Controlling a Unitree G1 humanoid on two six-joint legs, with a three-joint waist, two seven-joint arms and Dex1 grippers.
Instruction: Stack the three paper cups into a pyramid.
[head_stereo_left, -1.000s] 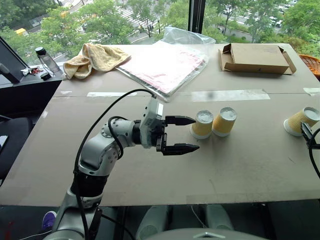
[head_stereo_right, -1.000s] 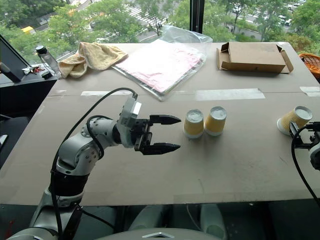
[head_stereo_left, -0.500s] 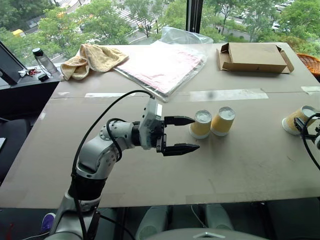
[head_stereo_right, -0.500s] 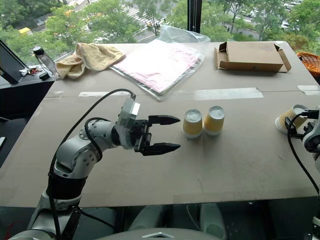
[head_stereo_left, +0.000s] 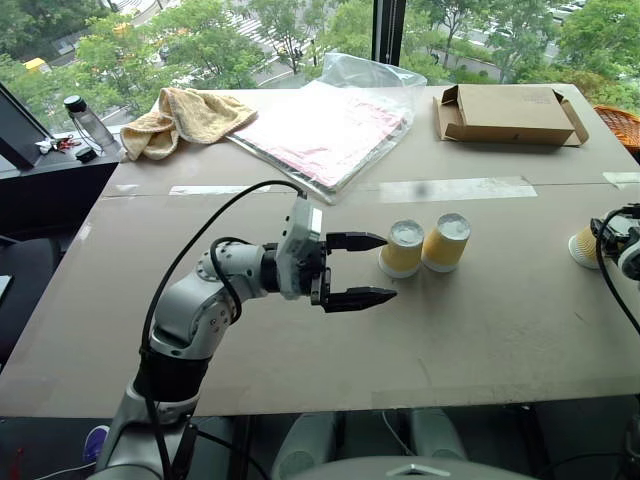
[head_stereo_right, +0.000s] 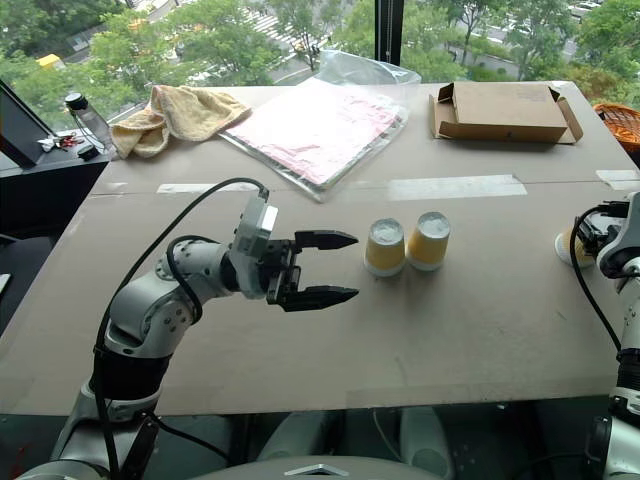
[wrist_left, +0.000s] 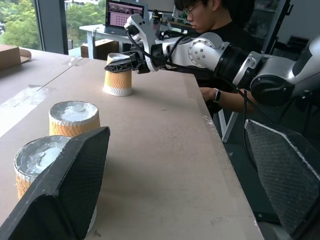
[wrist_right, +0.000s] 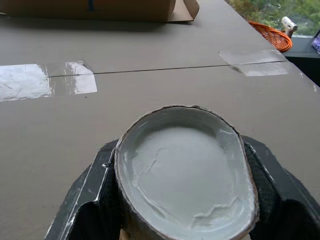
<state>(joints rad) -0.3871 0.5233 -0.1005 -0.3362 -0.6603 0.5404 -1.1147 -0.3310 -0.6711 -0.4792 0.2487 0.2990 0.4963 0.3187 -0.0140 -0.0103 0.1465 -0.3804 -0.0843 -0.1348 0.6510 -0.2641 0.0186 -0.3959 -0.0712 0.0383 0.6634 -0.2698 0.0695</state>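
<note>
Two of the paper cups (head_stereo_left: 403, 248) (head_stereo_left: 446, 242) stand upside down, side by side, at the table's middle, white bases up. My left gripper (head_stereo_left: 388, 267) hangs open just left of them, pointing at them, holding nothing. The third paper cup (wrist_left: 118, 80) stands upside down near the table's right edge. My right gripper (wrist_left: 120, 65) is shut on its upper part. In the right wrist view that cup's white base (wrist_right: 185, 165) is squeezed oval between the two black fingers (wrist_right: 95, 190). No pyramid stands.
At the table's far side lie a tan towel (head_stereo_left: 190, 115), a pink sheet in clear plastic (head_stereo_left: 325, 130) and an open cardboard box (head_stereo_left: 510, 115). A bottle (head_stereo_left: 85, 120) stands beyond the left edge, an orange basket (head_stereo_left: 620, 125) beyond the right. A person (wrist_left: 215, 20) sits past the right edge.
My right gripper has moved forward onto the third cup and shut on it. That cup, tilted before, now stands on the table. The left arm has kept still.
</note>
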